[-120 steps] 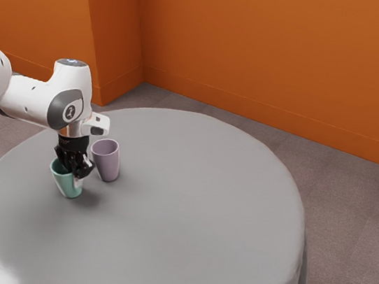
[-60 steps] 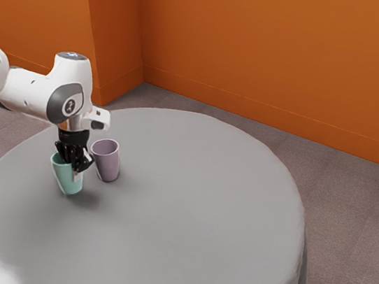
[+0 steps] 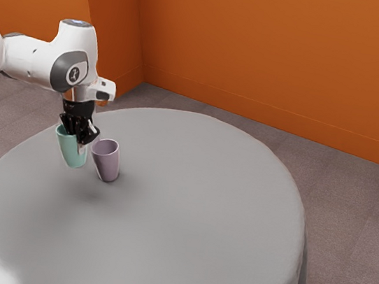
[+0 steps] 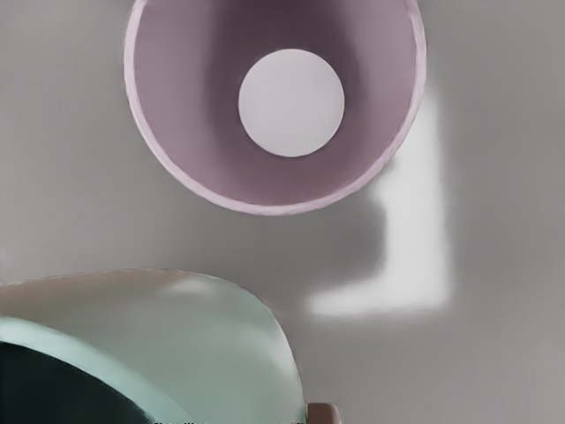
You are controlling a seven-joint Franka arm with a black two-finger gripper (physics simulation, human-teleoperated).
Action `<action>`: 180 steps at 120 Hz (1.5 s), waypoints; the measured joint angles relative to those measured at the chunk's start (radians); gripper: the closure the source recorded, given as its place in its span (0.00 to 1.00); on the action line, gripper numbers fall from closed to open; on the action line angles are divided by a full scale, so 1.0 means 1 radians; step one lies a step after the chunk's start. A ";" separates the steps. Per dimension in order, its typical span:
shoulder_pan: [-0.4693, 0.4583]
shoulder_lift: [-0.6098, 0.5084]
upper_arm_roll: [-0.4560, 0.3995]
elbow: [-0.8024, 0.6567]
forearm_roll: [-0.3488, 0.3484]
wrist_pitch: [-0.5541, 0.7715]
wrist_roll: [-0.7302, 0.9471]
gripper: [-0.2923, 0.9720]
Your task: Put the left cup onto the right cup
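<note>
Green cup (image 3: 70,148) hangs clear of the desk (image 3: 200,214), clamped at its rim in the hand (image 3: 78,131), just beside the purple cup (image 3: 106,159). Pickup looks done; carrying it over and setting it on remain.

Purple cup (image 3: 106,160) (upright) the only obstacle on the wide table (image 3: 200,214)

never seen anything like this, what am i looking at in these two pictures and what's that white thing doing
The white thing is a robot arm in a simulation, ending in two black fingers. One picture is taken from beside the round grey table. The other looks down from a camera on the arm's hand. The fingers grip a green cup at its rim, held above the table. A purple cup stands upright next to it, empty.
</note>
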State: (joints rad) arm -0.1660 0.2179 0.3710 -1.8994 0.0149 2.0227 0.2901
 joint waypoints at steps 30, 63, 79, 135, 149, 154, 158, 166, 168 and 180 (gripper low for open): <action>-0.002 0.003 -0.001 0.073 -0.001 -0.059 0.002 0.85; -0.002 0.021 -0.002 0.116 -0.003 -0.086 0.003 0.85; 0.000 0.056 -0.006 0.182 -0.002 -0.099 0.003 0.85; 0.021 0.201 -0.043 0.367 -0.010 -0.160 0.007 0.85; 0.042 0.234 -0.073 0.411 -0.011 -0.172 0.008 0.85; 0.043 0.242 -0.076 0.422 -0.011 -0.175 0.008 0.85; 0.044 0.247 -0.079 0.430 -0.011 -0.177 0.008 0.85; 0.049 0.256 -0.084 0.443 -0.011 -0.180 0.008 0.85; 0.050 0.258 -0.084 0.446 -0.011 -0.181 0.009 0.85; 0.051 0.271 -0.087 0.457 -0.012 -0.185 0.009 0.85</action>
State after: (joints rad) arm -0.1150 0.4886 0.2840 -1.4420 0.0030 1.8381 0.2992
